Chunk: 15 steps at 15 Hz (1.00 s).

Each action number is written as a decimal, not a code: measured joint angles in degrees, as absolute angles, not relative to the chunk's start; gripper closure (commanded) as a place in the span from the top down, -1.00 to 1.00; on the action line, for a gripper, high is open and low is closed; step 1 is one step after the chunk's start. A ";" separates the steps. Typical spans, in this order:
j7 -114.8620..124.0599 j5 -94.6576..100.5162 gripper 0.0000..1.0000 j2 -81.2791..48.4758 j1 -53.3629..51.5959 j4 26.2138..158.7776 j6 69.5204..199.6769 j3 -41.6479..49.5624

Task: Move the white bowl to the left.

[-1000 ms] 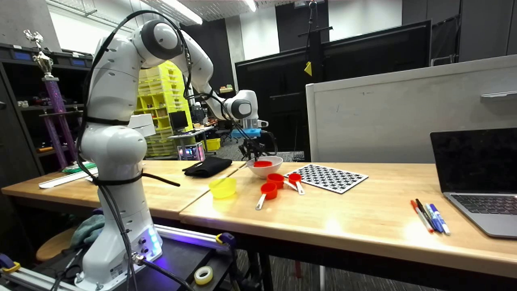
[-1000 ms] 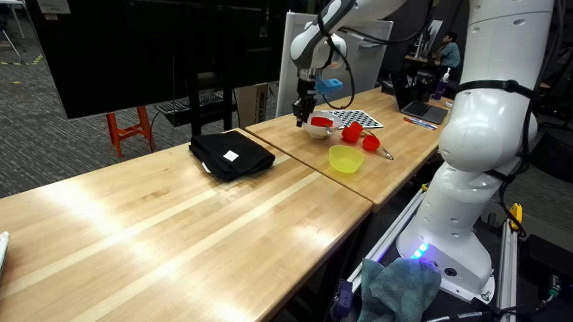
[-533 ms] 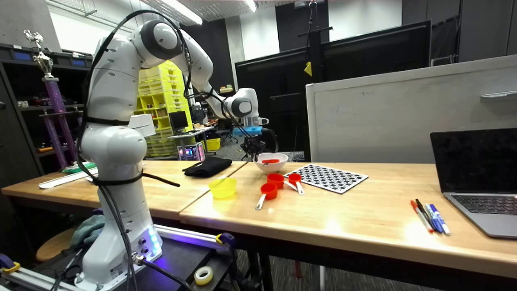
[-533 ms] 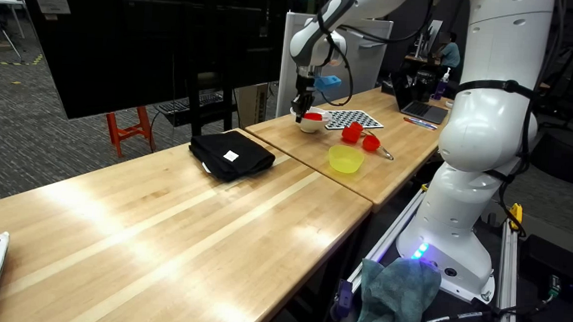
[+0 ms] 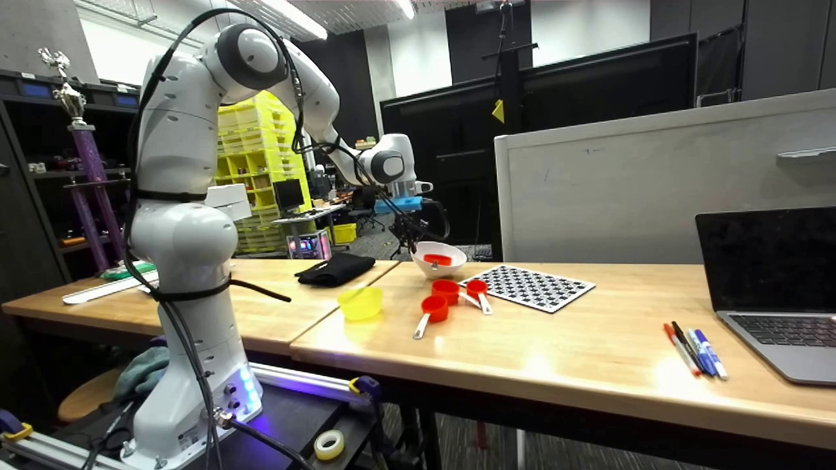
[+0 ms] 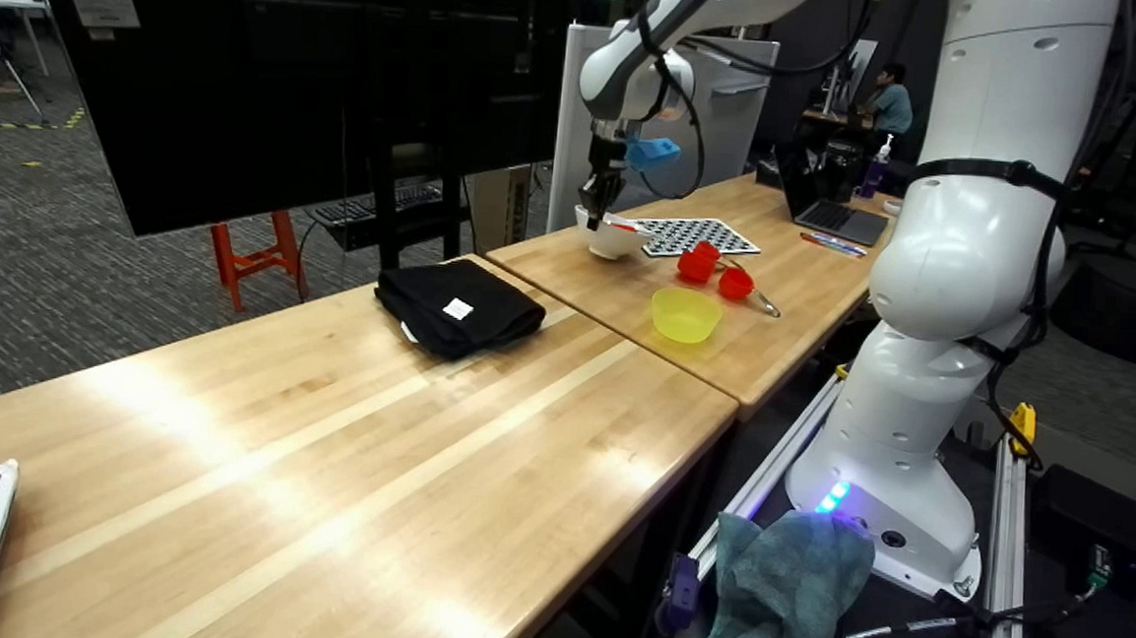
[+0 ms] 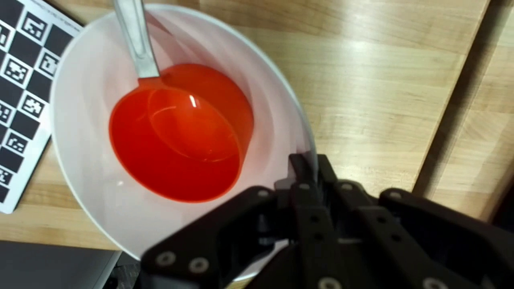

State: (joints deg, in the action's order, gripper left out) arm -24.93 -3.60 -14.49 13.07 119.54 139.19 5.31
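The white bowl [image 5: 449, 270] stands at the far edge of the table in both exterior views [image 6: 608, 245]. It is tilted, with its rim raised on the gripper's side. A red measuring cup [image 7: 188, 132] with a metal handle lies inside the bowl, whose inner wall [image 7: 84, 120] fills much of the wrist view. My gripper [image 7: 312, 164] is shut on the bowl's rim, one fingertip inside the wall and one outside. The gripper also shows in both exterior views [image 5: 413, 247] [image 6: 594, 220]. I cannot tell whether the bowl's base touches the table.
A yellow cup [image 5: 360, 304] and several red measuring cups [image 5: 435, 308] stand nearer the robot. A checkered board [image 5: 529, 287] lies beside the bowl. A black folded cloth [image 6: 458, 304] lies beside the seam between the tables. Pens [image 5: 699, 352] and a laptop [image 5: 777, 313] are farther off.
The gripper has risen slightly. The bowl has shifted toward the table's far edge and is now tilted, its gripper-side rim higher. The red cup inside moved with it.
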 measured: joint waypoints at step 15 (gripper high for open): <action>-12.55 5.07 -0.98 -0.81 9.57 130.35 134.86 5.68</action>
